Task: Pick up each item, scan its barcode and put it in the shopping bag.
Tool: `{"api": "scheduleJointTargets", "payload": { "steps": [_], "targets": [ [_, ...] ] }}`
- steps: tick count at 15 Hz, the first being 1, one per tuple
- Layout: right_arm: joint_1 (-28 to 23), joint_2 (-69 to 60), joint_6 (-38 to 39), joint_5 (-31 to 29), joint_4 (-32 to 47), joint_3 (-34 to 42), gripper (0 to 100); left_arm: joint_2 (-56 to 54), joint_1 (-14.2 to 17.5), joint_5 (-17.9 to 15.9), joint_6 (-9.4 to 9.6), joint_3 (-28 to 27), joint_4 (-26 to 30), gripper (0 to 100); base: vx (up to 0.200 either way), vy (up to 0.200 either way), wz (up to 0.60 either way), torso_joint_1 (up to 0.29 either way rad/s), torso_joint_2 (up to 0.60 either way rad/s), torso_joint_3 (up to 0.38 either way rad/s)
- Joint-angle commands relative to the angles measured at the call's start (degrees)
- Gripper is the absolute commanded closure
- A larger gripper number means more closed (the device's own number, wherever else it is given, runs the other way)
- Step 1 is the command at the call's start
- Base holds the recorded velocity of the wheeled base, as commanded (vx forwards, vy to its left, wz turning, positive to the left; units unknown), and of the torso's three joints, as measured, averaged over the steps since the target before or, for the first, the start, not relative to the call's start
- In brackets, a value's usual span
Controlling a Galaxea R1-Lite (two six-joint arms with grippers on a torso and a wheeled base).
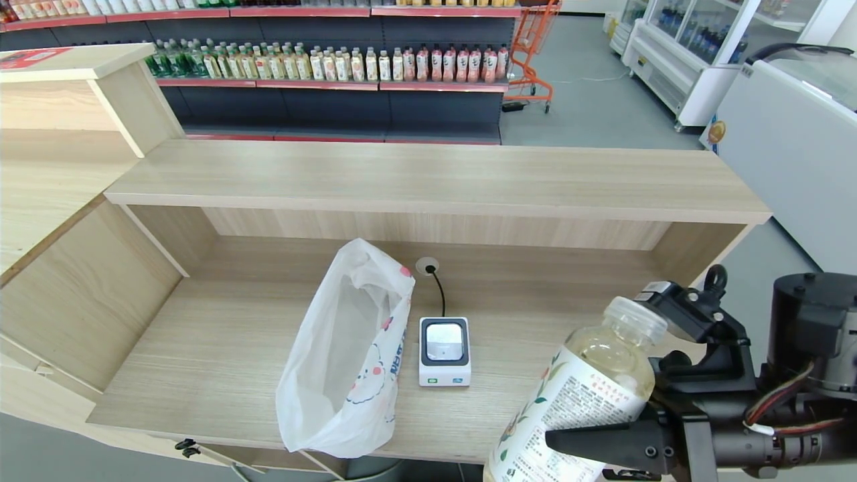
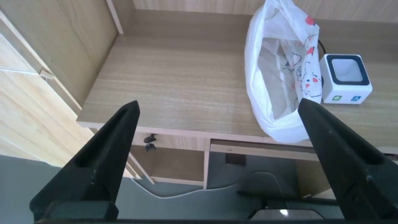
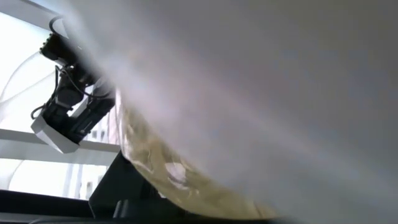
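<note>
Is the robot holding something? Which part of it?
Yes, a bottle, squeezed around its labelled body by the right arm's jaws. The left jaws hold nothing.

Light wooden checkout counter (image 1: 428, 181) with its raised ledge, front and centre | behind it a red-edged store shelf (image 1: 442, 86) carrying a row of bottled drinks (image 1: 321, 65) | orange metal cart (image 1: 533, 53) at the shelf's end | white chest freezer (image 1: 783, 140) off right

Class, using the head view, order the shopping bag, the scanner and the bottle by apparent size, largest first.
1-2. shopping bag and bottle: they look about alike; the bottle is nearer the camera, so unranked.
3. scanner: clearly smallest.
</note>
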Motion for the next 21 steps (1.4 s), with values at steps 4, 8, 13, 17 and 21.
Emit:
{"api": "scheduleJointTargets", "payload": {
  "steps": [4,8,13,17,21],
  "targets": [
    [0.1,-0.4,-0.3,-1.4,-0.1,0.3,100,0.0,0.0,0.0,0.00,0.0,0.0,0,0.000,0.000,0.00,0.000,0.00,0.000],
    [-0.1,-0.9,-2.7,-2.8,-0.2,0.3,100,0.0,0.0,0.0,0.00,0.0,0.0,0,0.000,0.000,0.00,0.000,0.00,0.000],
    [-12.2,0.9,-39.5,-27.0,-1.4,0.6,100,0.0,0.0,0.0,0.00,0.0,-0.1,0,0.000,0.000,0.00,0.000,0.00,0.000],
    [-16.1,3.1,-59.3,-28.8,-10.4,3.9,100,0.0,0.0,0.0,0.00,0.0,0.0,0,0.000,0.000,0.00,0.000,0.00,0.000],
    [-16.1,4.2,-71.6,-28.5,-19.0,5.3,100,0.0,0.0,0.0,0.00,0.0,0.0,0,0.000,0.000,0.00,0.000,0.00,0.000]
  ]
}}
